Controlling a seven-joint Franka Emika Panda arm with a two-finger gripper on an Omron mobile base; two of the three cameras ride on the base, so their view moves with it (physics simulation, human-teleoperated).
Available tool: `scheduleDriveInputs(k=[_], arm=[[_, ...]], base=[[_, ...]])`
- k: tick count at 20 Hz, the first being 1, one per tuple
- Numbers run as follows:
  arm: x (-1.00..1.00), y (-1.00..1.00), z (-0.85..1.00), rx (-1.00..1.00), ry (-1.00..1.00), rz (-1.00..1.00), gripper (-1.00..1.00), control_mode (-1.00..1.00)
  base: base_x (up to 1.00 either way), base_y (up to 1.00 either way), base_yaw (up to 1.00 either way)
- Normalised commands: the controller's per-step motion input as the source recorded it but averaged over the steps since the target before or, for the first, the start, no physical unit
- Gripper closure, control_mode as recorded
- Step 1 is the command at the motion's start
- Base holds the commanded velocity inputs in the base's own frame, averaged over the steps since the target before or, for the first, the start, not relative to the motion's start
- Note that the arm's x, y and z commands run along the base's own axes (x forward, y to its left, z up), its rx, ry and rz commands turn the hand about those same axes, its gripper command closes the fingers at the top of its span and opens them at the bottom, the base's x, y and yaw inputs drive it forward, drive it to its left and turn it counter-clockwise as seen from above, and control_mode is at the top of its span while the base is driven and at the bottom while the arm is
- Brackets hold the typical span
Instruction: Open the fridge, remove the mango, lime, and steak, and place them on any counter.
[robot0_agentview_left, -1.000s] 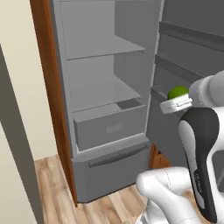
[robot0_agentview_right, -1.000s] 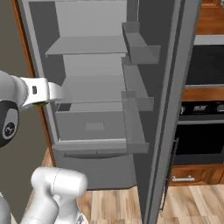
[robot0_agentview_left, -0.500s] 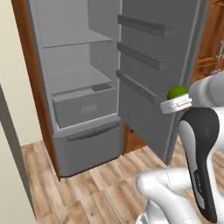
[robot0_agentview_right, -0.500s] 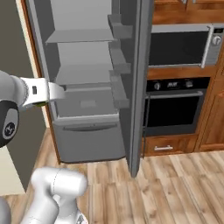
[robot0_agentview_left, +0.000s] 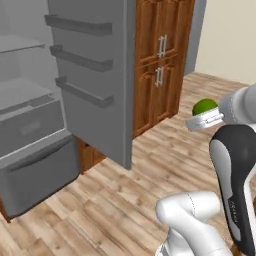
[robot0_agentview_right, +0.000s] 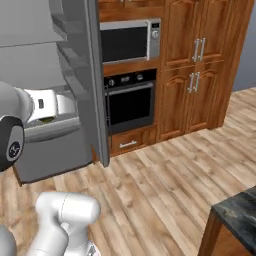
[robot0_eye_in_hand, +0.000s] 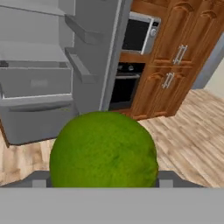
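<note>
lime on the move as robot arm is carrying it away from an open fridge

a white robot arm is holding a bright green lime (robot0_eye_in_hand: 103, 149) in its pincer (robot0_agentview_left: 205, 119), the round fruit sitting between the two fingers and filling the lower middle of the hand view. in the left base view the lime (robot0_agentview_left: 205, 106) is riding high above the wooden floor (robot0_agentview_left: 165, 165), well apart from the fridge (robot0_agentview_left: 35, 130), whose door (robot0_agentview_left: 100, 75) is standing wide open beside a reddish-brown cabinet (robot0_agentview_left: 160, 65). the shelves and the drawer that can be seen inside are looking bare, though part of the interior is hidden, so the mango and the steak cannot be placed from here. in the right base view a black wall oven (robot0_agentview_right: 131, 102) and a microwave (robot0_agentview_right: 127, 41) are sitting next to the fridge door, and a corner of the dark marbled counter (robot0_agentview_right: 240, 210) is poking in at the lower right, well away from the arm. judging by this, the fridge is open and the lime is out but not yet set down; carrying it to the counter and letting go is what appears to remain for this fruit.
</note>
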Motion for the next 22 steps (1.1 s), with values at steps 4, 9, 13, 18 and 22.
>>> scheduleDriveInputs(k=[4, 9, 13, 18, 22], arm=[[0.00, 0.00, 0.00, 0.00, 0.00, 0.00, 1.00, 1.00], [0.00, 0.00, 0.00, 0.00, 0.00, 0.00, 1.00, 1.00], [0.00, 0.00, 0.00, 0.00, 0.00, 0.00, 1.00, 1.00], [0.00, 0.00, 0.00, 0.00, 0.00, 0.00, 1.00, 1.00], [0.00, 0.00, 0.00, 0.00, 0.00, 0.00, 1.00, 1.00]], base=[[0.00, 0.23, -0.87], [0.00, 0.28, -0.87], [0.36, 0.00, -0.54], [0.58, -0.15, -0.17], [0.26, -0.82, -0.30]])
